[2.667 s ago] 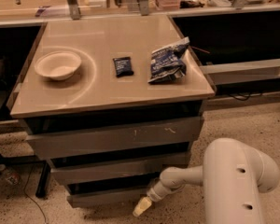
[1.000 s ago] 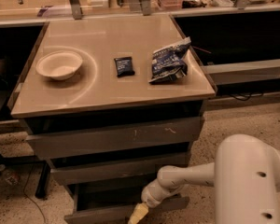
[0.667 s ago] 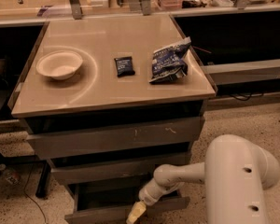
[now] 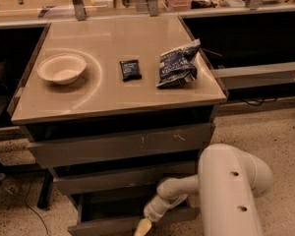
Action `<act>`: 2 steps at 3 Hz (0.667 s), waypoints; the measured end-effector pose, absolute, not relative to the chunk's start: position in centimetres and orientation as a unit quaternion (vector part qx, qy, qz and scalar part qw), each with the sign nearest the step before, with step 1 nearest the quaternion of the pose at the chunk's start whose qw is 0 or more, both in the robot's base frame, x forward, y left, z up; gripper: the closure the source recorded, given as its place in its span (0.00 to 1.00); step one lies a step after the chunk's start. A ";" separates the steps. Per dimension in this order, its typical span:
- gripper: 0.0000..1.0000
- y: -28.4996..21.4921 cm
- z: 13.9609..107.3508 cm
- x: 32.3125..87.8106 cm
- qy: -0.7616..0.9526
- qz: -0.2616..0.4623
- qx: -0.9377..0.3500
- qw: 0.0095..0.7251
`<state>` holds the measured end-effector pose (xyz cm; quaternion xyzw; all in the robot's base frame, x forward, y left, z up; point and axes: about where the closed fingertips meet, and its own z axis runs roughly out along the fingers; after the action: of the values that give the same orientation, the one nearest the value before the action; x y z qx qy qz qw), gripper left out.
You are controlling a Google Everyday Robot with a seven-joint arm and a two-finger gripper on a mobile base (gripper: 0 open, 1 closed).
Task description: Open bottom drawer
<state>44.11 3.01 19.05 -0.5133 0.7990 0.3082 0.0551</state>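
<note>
Bottom drawer [image 4: 101, 224] is standing partly open; gripper [image 4: 142, 226] is sitting at its front edge, fully open

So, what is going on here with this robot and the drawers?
The robot arm reaches down to the grey cabinet, and its claw sits at the front edge of the bottom drawer. That drawer is partly pulled out, so its tray inside shows. The middle drawer and the top drawer look shut. On the cabinet lie a white bowl, a small dark packet and a blue snack bag.
</note>
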 end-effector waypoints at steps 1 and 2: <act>0.00 2.0 17.8 41.5 0.797 0.309 -0.518 0.022; 0.00 2.0 18.0 41.4 0.797 0.309 -0.519 0.021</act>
<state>41.38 1.98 18.01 -0.5186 0.7968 0.3093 0.0208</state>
